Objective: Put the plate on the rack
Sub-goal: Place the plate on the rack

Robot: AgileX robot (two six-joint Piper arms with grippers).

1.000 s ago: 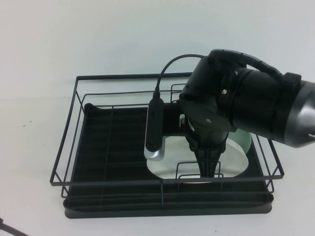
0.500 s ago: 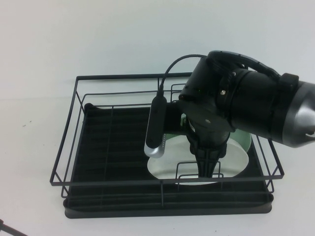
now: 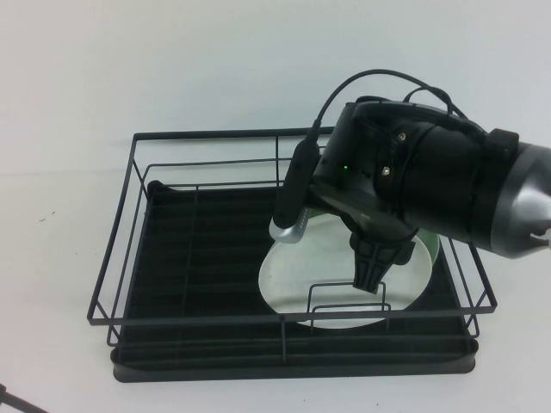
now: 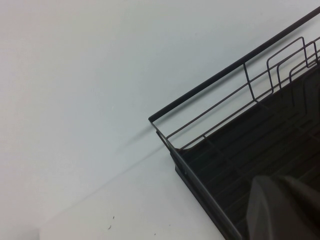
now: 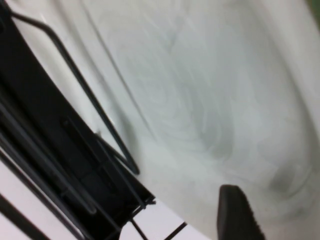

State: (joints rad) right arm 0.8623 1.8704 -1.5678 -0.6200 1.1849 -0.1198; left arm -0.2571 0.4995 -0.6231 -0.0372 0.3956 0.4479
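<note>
The white plate (image 3: 310, 271) lies nearly flat in the right half of the black wire rack (image 3: 189, 249), resting over a pale mint-green plate (image 3: 432, 248). My right gripper (image 3: 372, 280) hangs just above the white plate's middle, pointing down. In the right wrist view the plate (image 5: 200, 100) fills the frame and only one black finger (image 5: 234, 210) shows, with bare plate beside it, so the jaws stand apart and hold nothing. My left gripper (image 4: 282, 210) is parked high outside the rack's near left corner (image 4: 165, 125) and looks shut and empty.
The rack's upright wire loops (image 3: 344, 297) stand at the plate's near edge, and its front rail (image 3: 284, 318) runs just below them. The right arm's wrist camera and cable (image 3: 293, 202) hang over the rack's middle. White table surrounds the rack.
The right wrist has tilted and lifted a little, swinging its camera up and to the right. More of the white plate now shows, lying in the rack. The left arm has not moved.
</note>
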